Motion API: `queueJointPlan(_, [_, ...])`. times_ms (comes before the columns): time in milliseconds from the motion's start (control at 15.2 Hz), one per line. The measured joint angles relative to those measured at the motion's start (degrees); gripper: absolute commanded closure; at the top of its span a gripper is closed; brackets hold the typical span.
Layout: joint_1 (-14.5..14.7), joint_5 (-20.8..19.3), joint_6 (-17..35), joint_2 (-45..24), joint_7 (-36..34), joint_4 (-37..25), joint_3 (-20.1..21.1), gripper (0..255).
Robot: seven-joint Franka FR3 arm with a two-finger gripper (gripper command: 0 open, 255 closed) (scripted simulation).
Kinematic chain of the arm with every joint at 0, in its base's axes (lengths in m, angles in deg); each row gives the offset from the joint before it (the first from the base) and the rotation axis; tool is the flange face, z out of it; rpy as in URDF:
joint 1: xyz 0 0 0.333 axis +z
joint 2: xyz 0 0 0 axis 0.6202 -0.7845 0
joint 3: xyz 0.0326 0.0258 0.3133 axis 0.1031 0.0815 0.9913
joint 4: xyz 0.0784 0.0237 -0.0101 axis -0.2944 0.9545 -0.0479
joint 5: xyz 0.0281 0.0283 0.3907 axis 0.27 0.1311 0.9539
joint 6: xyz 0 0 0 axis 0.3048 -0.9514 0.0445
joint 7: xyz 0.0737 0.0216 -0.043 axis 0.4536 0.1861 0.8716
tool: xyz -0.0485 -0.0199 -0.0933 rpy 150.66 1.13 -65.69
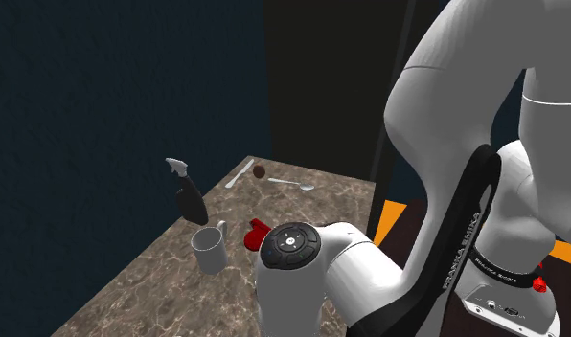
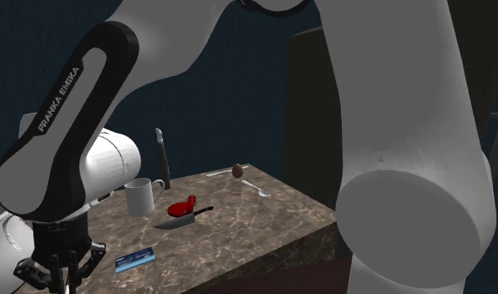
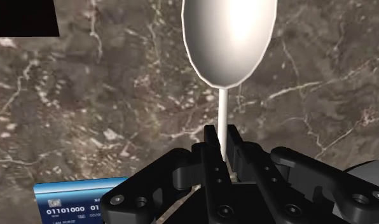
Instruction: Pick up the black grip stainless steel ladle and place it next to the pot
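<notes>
Ladle (image 3: 229, 38) sits bowl-forward over the marbled counter (image 3: 86, 114), near a blue card (image 3: 67, 202), tool (image 3: 222, 139) pinched narrow on its thin pale stem; probably stiff, light, slick and bowl-heavy, so a hold nearer the bowl should swivel less.

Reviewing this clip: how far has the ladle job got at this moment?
Done: the gripper is shut on the thin stem of the ladle, whose pale bowl appears lifted over the marble counter near the blue card. In hand: the carry. Left: bringing it to the white handled pot, which stands apart from the gripper, and setting it down alongside.
</notes>
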Motion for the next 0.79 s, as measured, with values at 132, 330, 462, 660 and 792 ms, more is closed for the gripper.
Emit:
queueJointPlan(132, [0.2,-0.4,0.4,-0.4,-0.2,0.0,-0.3,255])
queueJointPlan(330, [0.3,-0.5,0.5,-0.6,-0.3,-0.1,-0.4,255])
queueJointPlan(462, [0.4,-0.5,0.6,-0.6,-0.3,-0.1,-0.4,255])
queueJointPlan(660, [0.4,-0.5,0.6,-0.6,-0.3,-0.1,-0.4,0])
queueJointPlan(792, [0.4,-0.5,0.6,-0.6,-0.3,-0.1,-0.4,0])
